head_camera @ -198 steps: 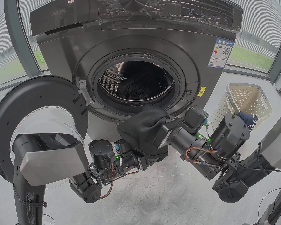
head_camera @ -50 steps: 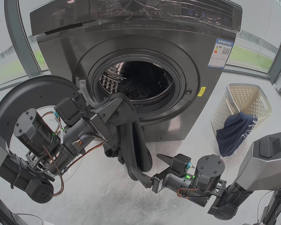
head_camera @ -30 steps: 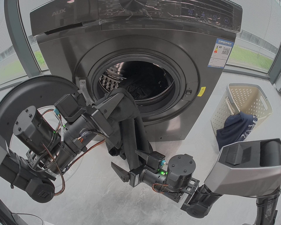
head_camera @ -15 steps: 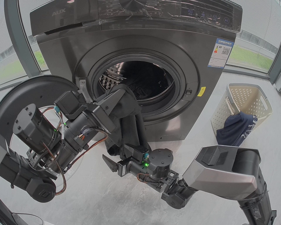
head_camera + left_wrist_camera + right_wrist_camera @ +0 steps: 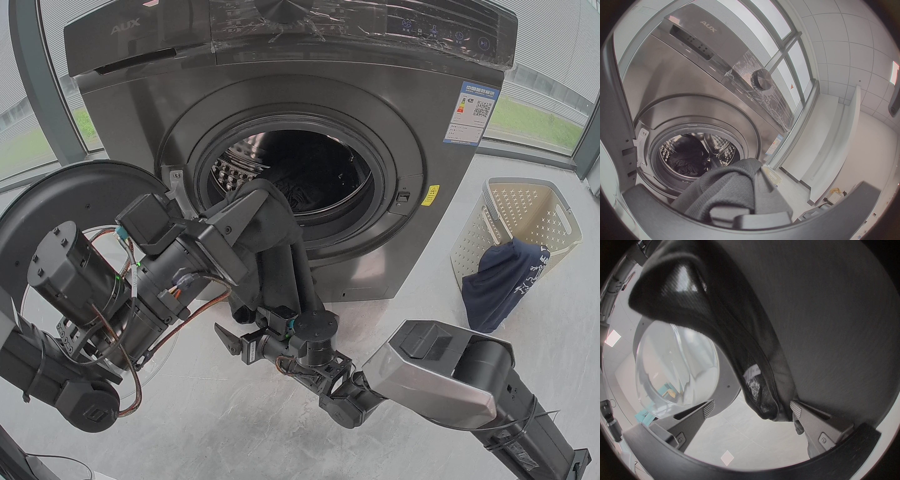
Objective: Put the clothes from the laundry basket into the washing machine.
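Note:
A black garment (image 5: 281, 250) hangs from my left gripper (image 5: 259, 206), which is shut on it at the lower left rim of the washing machine (image 5: 400, 125) opening. The cloth's top bunches over the rim; its tail drops toward the floor. More dark clothes lie in the drum (image 5: 300, 175). In the left wrist view the black garment (image 5: 731, 187) drapes over the left gripper's fingers (image 5: 750, 218) before the drum (image 5: 690, 153). My right gripper (image 5: 244, 325) is open, low under the tail. In the right wrist view the hem (image 5: 762, 396) hangs between the right gripper's (image 5: 751, 408) spread fingers.
The round washer door (image 5: 75, 200) stands swung open on the left, behind my left arm. A cream laundry basket (image 5: 531, 212) stands on the floor to the right of the machine, with a navy garment (image 5: 500, 281) spilling over its front. Grey floor lies bare in front.
The garment passed from my right gripper to my left, which raised it to the opening's rim. My open right gripper has come down and left to under the hanging tail.

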Controlling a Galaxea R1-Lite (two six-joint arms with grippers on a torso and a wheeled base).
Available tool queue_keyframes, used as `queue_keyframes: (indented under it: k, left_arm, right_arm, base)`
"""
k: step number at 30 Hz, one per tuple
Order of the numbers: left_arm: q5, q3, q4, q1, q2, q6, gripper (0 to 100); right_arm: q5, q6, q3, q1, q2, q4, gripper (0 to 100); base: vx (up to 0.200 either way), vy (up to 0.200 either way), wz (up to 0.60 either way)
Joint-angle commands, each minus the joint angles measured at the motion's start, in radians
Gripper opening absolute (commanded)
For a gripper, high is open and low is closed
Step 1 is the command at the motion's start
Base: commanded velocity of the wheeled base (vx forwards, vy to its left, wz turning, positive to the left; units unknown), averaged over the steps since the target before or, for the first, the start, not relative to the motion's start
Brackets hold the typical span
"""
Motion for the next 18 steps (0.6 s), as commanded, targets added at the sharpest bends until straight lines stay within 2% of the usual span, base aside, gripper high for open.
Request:
queue_keyframes:
  k: [1,16,18]
  left_arm:
    - [0.0,0.002,-0.002,0.0,0.0,-0.001,0]
    - [0.0,0.004,-0.002,0.001,0.005,-0.001,0]
    - [0.0,0.004,-0.002,0.001,0.005,-0.001,0]
  right_arm:
    - [0.0,0.0,-0.082,-0.005,0.083,0.031,100]
    - [-0.02,-0.008,-0.326,-0.044,0.215,0.131,100]
    - [-0.036,-0.009,-0.37,-0.051,0.235,0.144,100]
  base:
    - [0.0,0.0,0.0]
    - [0.0,0.0,0.0]
    - [0.0,0.0,0.0]
